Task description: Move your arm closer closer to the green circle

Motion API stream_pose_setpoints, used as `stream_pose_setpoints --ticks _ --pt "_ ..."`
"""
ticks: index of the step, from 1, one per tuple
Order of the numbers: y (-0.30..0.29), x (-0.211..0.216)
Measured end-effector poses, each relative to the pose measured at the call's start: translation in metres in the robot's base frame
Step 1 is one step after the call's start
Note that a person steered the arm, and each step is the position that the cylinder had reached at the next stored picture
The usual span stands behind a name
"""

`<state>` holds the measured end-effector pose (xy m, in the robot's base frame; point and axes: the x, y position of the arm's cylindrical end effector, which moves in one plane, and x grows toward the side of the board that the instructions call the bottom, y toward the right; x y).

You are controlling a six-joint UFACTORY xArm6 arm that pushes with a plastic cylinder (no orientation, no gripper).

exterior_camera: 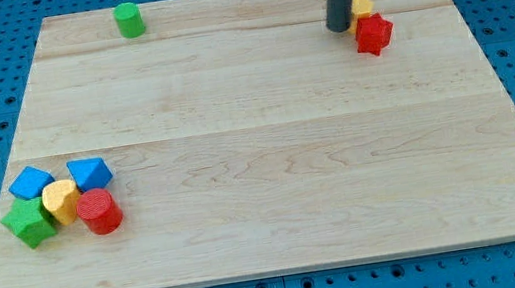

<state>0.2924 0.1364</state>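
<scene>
The green circle [129, 20] is a short green cylinder near the board's top edge, left of centre. My tip [339, 27] is at the view's upper right, far to the right of the green circle. It stands right beside a yellow block [361, 9], partly hidden behind the rod, and a red star-shaped block [373, 35] lies just to its right.
A cluster sits at the board's lower left: two blue blocks [31, 182] [89, 173], a green block [29, 222], a yellow block [61, 201] and a red cylinder [99, 212]. The wooden board [270, 162] lies on a blue pegboard surface.
</scene>
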Motion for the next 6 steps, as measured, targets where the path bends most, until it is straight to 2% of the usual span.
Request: stream_pose_setpoints --ticks 1,2,4,6 --pt "0.024 0.000" --pt "0.018 -0.001" --pt "-0.089 0.023" --pt "-0.267 0.039"
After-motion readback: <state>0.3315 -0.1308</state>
